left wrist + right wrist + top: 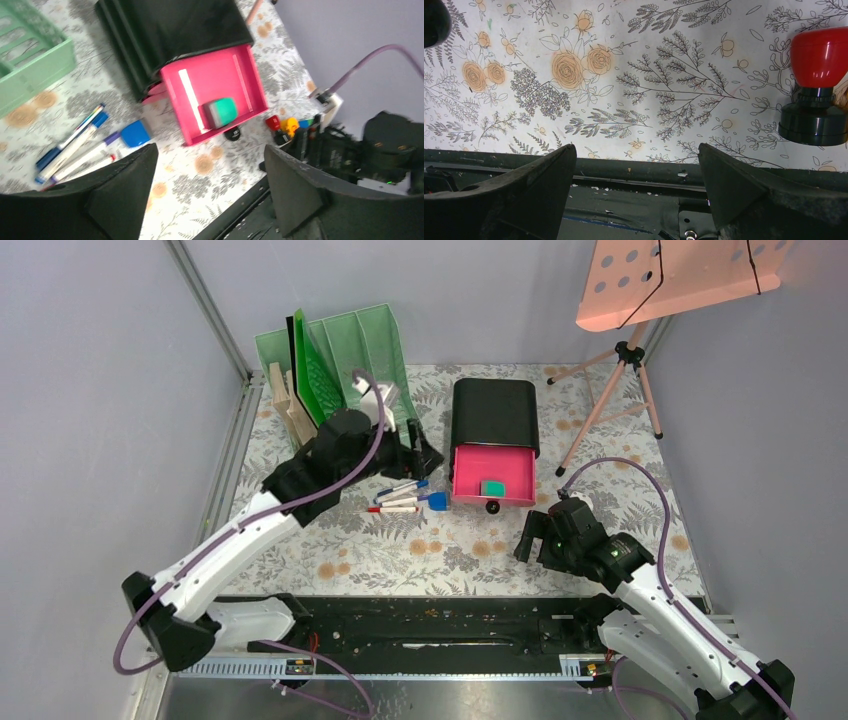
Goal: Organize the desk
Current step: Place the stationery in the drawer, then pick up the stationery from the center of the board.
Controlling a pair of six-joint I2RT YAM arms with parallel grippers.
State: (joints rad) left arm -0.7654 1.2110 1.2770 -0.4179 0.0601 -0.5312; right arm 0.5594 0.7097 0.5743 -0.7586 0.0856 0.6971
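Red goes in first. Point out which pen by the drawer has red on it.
The white pen nearest the rail, at the bunch's near edge. Its tip is red; the other pens show blue.

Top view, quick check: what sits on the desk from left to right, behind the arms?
Mint-green file rack → loose pens → black drawer box, its pink drawer pulled open → tripod.

Overhead camera views the whole desk (450, 550); left wrist camera shares the pink drawer (215, 80); right wrist camera looks closely down at the near edge.
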